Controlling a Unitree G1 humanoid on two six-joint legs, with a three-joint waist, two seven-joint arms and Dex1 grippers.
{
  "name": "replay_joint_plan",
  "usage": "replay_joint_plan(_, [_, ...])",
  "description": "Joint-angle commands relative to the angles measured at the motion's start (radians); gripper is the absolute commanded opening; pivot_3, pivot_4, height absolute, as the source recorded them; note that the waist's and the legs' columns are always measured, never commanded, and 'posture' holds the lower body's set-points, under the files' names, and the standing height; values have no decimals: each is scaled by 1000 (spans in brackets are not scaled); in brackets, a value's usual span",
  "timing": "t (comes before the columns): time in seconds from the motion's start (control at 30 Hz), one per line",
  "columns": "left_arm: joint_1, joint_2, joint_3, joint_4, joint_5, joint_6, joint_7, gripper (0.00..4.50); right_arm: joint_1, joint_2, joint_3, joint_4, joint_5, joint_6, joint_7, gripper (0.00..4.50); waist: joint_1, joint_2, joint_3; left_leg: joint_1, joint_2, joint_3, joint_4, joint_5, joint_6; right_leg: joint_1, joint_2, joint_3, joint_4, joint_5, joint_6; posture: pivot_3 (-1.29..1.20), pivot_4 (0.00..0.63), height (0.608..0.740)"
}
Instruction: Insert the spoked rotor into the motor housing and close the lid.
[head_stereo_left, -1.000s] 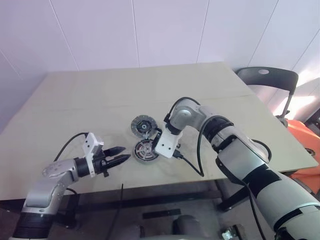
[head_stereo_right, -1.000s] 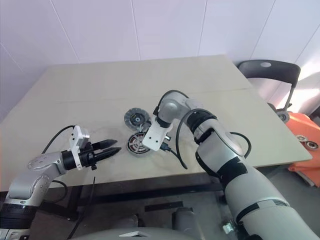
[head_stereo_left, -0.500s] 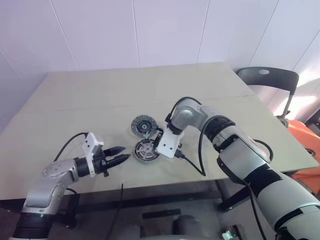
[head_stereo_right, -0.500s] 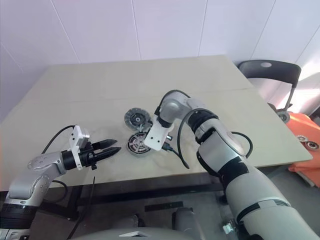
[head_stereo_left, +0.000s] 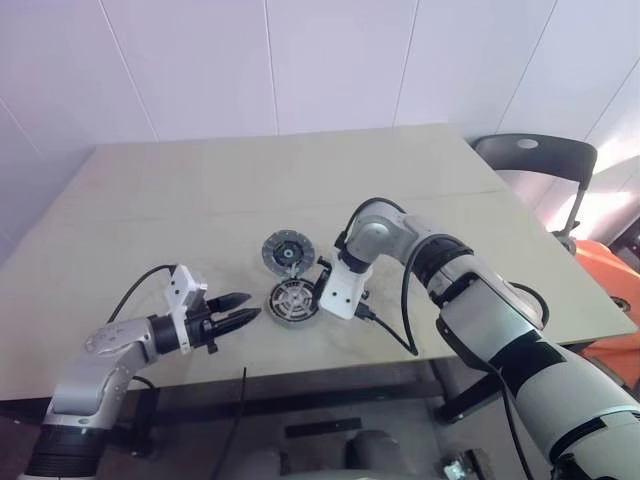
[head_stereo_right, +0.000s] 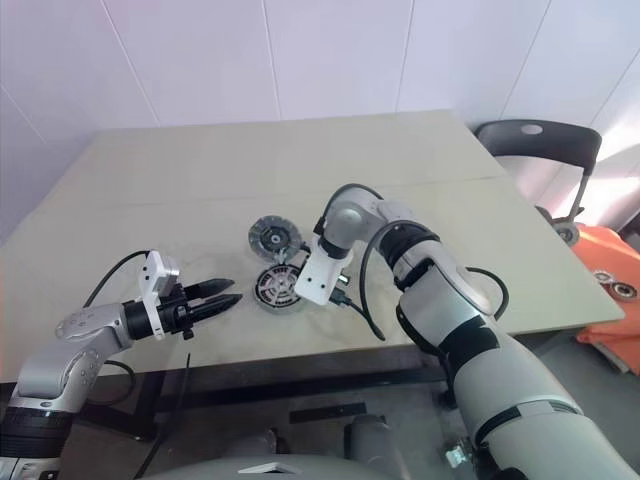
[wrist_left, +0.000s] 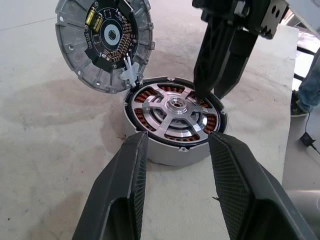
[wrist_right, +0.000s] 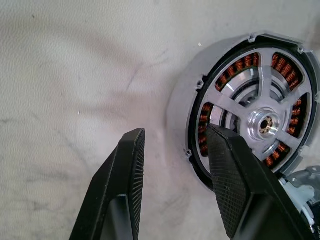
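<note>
Since the earlier frame, our right gripper (head_stereo_left: 322, 272) has slid sideways off the motor housing (wrist_left: 175, 125) toward its right rim; the left gripper (head_stereo_left: 240, 312) has not moved. We find the spoked rotor (wrist_left: 176, 109) seated inside the housing, copper windings showing between its spokes. We judge insertion complete. Both grippers stand partly open and empty, the right tips poised at the housing's rim. The lid (wrist_left: 104, 42) lies just beside the housing, touching its edge, inner face up. Nothing blocks it, though the right gripper crowds the closing path.
</note>
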Motion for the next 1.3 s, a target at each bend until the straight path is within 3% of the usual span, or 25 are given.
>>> replay_joint_plan(0.03, [-5,4,16,-34,-12,-1,1,2071,-6,10,-5,-16,13,0,-8,1587,-1,0,0,0,0,0,0,0,0,0,0,0,0,0,0,0,0,740])
replay_joint_plan(0.17, [-2,4,19,-37,-12,0,4,2071,-2,16,-6,-19,22,-3,-11,364,0,-1,-1,0,0,0,0,0,0,0,0,0,0,0,0,0,0,740])
replay_joint_plan(0.23, [-3,4,19,-37,-12,0,5,2071,-2,19,-7,-20,22,-3,-15,67,-1,-1,0,0,0,0,0,0,0,1,0,0,0,0,0,0,0,740])
replay_joint_plan(0.57, [-9,-4,13,-29,-9,-6,5,2071,-22,25,-8,-29,8,10,-45,53,-1,-1,0,1,0,0,0,0,0,1,0,0,1,0,0,0,0,740])
replay_joint_plan(0.93, [-32,-15,4,-11,-1,-10,-1,2071,-108,-11,49,39,-143,120,-165,53,1,0,0,-1,0,0,0,0,-1,-1,0,0,1,0,0,0,0,740])
replay_joint_plan(1.3, [-36,-16,0,-3,1,-12,-7,2071,-127,-69,87,87,-202,140,-161,53,9,0,0,0,-2,-1,2,0,0,1,-1,0,1,0,0,0,0,740])
